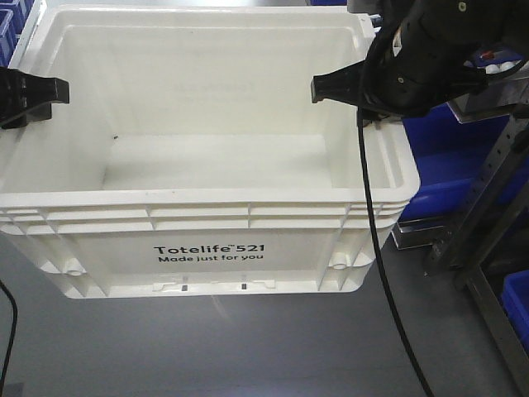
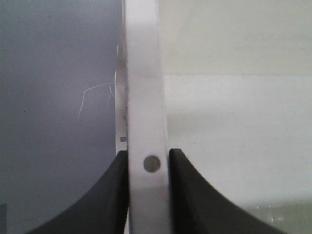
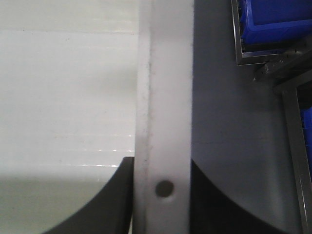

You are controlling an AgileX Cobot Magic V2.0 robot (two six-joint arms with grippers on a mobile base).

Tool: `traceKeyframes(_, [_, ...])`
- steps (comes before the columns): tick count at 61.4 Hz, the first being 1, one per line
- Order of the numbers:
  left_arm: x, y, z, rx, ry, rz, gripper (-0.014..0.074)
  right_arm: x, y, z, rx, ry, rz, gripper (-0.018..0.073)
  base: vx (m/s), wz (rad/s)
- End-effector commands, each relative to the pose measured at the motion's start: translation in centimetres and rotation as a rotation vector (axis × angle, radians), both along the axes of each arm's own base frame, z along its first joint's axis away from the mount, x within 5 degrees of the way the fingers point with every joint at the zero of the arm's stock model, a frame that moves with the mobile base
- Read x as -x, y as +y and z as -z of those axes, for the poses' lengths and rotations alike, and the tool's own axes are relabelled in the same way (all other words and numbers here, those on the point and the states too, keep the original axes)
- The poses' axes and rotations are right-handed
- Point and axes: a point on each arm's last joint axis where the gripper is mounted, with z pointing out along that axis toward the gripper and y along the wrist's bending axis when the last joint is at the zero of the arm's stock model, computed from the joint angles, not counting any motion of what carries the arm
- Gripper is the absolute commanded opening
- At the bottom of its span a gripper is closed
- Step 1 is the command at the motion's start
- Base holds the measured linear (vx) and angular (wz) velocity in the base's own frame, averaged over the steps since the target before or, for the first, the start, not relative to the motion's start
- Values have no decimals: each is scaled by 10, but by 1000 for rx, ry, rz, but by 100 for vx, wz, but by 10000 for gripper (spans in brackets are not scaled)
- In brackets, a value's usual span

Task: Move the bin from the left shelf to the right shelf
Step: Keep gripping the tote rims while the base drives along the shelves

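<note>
The left gripper [image 2: 148, 163] has its black jaws pinched on the left rim of the bin [image 1: 207, 256]. The bin is a big white plastic box, hard, smooth and empty, with ribs under the rim. It looks light but wide and could slip or tip, so holding both side rims seems best. It is in the middle, over grey floor [image 1: 207, 347]. The right gripper [image 3: 162, 168] pinches the right rim too. Blue bins [image 1: 450, 157] sit further right.

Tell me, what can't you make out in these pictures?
- Front view: the arm behind the left gripper is cut off by the left edge.
- Front view: the metal shelf frame runs off the right edge.
- Front view: the bin hides its own underside; lifted or resting, unclear.
</note>
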Motion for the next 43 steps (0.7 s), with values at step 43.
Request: traceKeyframes(43, [2, -1, -35, 13, -211, 10, 92, 2, -14, -33, 44, -173, -2, 10, 16, -1])
